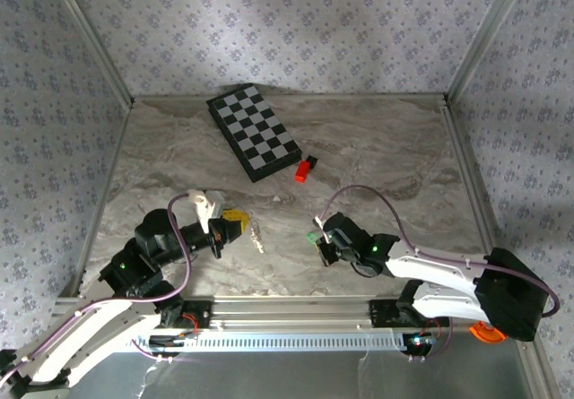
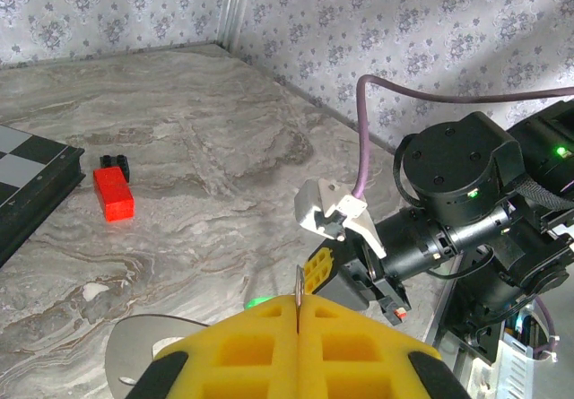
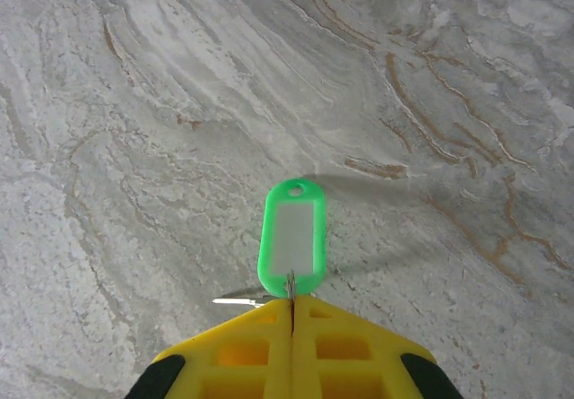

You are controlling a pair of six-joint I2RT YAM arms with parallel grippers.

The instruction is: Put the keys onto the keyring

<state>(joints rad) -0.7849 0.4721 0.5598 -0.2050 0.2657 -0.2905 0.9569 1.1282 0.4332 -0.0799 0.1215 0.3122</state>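
Top external: left gripper sits at about 8 o'clock of the table and points toward 3 o'clock. The keyring is a pale, glinting strand right at its tips, trailing toward 5 o'clock over the marble. Right gripper is at roughly 5 o'clock and faces 9 o'clock, with a green speck at its tips: the key. The two grippers face each other, near but apart. Checkerboard lies at 12 o'clock. The red-and-black block is just beside the board's 4 o'clock corner.

Left wrist: yellow pads are closed, seam tight. A thin metal edge stands up out of the seam, which I read as the keyring seen edge-on and pinched. The right arm's gripper is ahead at 1 o'clock, and the block lies at 10 o'clock.

Right wrist: jaws are closed on the lower end of the key. Its green head sticks out toward 12 o'clock above bare marble, and a small metal sliver pokes out at 9 o'clock from the seam.
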